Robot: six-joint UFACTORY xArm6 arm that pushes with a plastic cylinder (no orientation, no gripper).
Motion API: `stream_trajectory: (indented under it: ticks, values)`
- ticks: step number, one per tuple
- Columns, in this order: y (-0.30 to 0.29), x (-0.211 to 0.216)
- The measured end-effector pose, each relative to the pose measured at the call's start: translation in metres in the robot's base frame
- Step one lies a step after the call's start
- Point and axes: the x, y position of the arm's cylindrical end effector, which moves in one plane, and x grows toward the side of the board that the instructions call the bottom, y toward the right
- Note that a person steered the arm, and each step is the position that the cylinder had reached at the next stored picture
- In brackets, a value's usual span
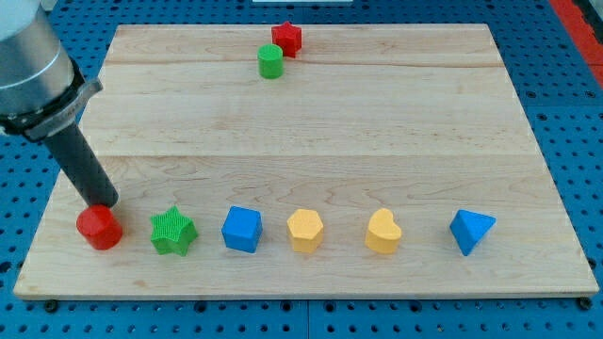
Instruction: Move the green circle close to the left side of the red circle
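Note:
The green circle [270, 61] is a small cylinder near the view's top, just below and left of a red star [286, 39], nearly touching it. The red circle [99, 227] lies at the view's bottom left, at the left end of a row of blocks. My tip [102, 201] is at the lower end of the dark rod, right at the red circle's upper edge, apparently touching it. The tip is far from the green circle, which lies up and to the right of it.
Along the view's bottom, right of the red circle, stand a green star [172, 232], a blue cube [241, 229], a yellow hexagon-like block [304, 231], a yellow heart [382, 232] and a blue triangle [470, 231]. The wooden board's [311, 141] left edge is close to the red circle.

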Motion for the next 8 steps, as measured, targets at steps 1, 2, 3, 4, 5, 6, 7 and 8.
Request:
stream_trajectory:
  ticks: [1,2,3,4,5,6,7,8]
  values:
    - [0.003,-0.015]
    - [0.072,-0.053]
    - [0.15,-0.089]
    - [0.213,-0.176]
    - [0.253,-0.245]
    - [0.238,-0.271]
    - [0.18,-0.259]
    - [0.128,-0.224]
